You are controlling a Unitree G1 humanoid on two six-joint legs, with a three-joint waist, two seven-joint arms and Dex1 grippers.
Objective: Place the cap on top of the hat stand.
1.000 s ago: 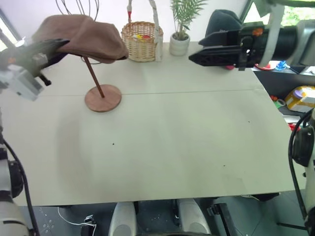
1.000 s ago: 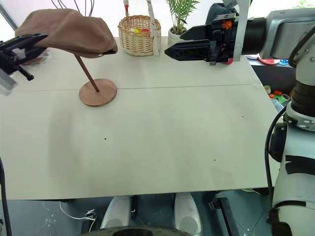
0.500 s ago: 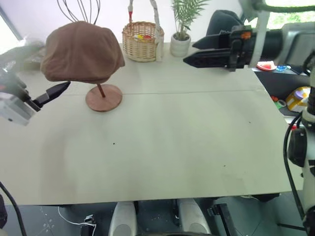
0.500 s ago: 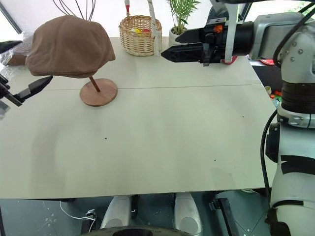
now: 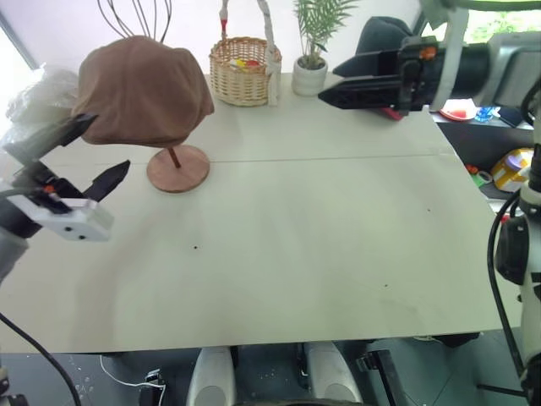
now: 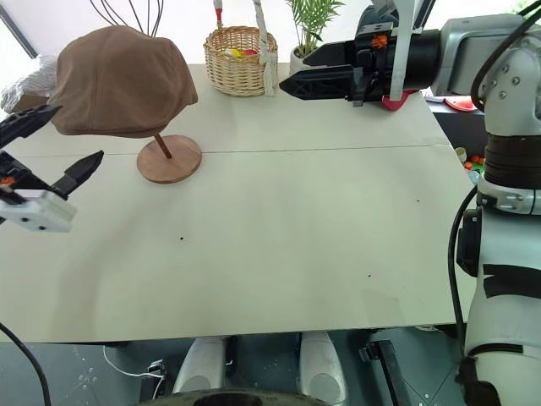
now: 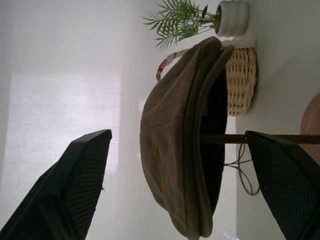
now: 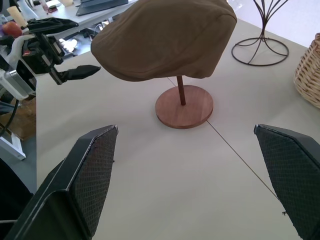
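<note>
Nearest, left gripper (image 5: 84, 150) hangs over the left side of the pale beige table (image 5: 321, 245), two black fingers spread wide, nothing between them, tips just short of the cap's near-left edge, not touching. Plain brown soft fabric flat cap (image 5: 144, 91) sits draped on the reddish-brown wooden hat stand (image 5: 177, 167); disc top hidden under the cap, only the thin slanted rod and round flat base show. Table seam line (image 5: 338, 157) runs across under the base. Right gripper (image 6: 292, 83) held high over the far right of the table, black fingers parted wide, empty, pointing toward the cap, well apart from it. Nothing between either gripper and the cap. Far edge: black wire stand (image 8: 260, 47) behind the cap, mostly hidden by it in the head views; round woven wicker basket (image 5: 243, 69) with small coloured bits inside, too small to tell; small green potted plant in a white pot (image 5: 309, 72). Dark cap (image 5: 382, 35) behind the right arm, mostly blocked. Crumpled clear plastic (image 5: 38, 91) at far left, cut off.
</note>
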